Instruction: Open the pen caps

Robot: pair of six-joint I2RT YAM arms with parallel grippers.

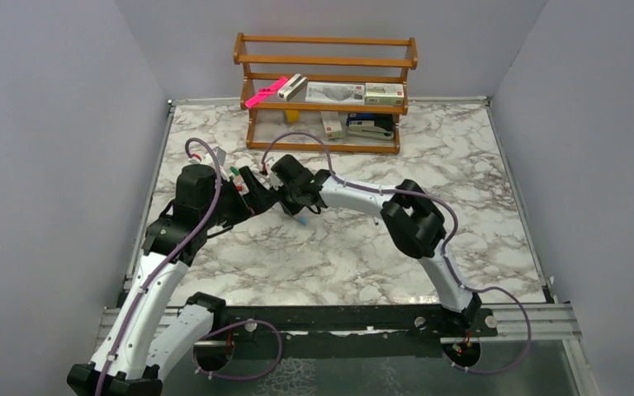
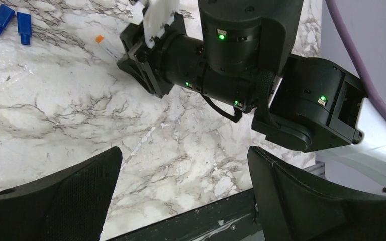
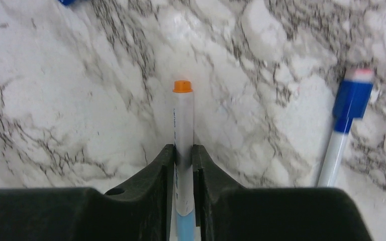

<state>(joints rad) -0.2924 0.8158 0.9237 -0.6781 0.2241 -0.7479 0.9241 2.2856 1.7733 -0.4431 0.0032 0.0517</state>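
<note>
A rack (image 1: 326,62) stands at the back of the counter (image 1: 338,256), a stapler (image 1: 370,128) on its lower shelf. In front of it, left of centre, the two arms meet. One pen (image 3: 183,115) sits between the right arm's fingers (image 3: 163,168), pointing away from them – a second pen (image 3: 349,105) lies on the counter to its right in the wrist view, apart. Two caps (image 2: 2,19) lie side by side beyond the left arm's fingers (image 2: 80,193)
</note>
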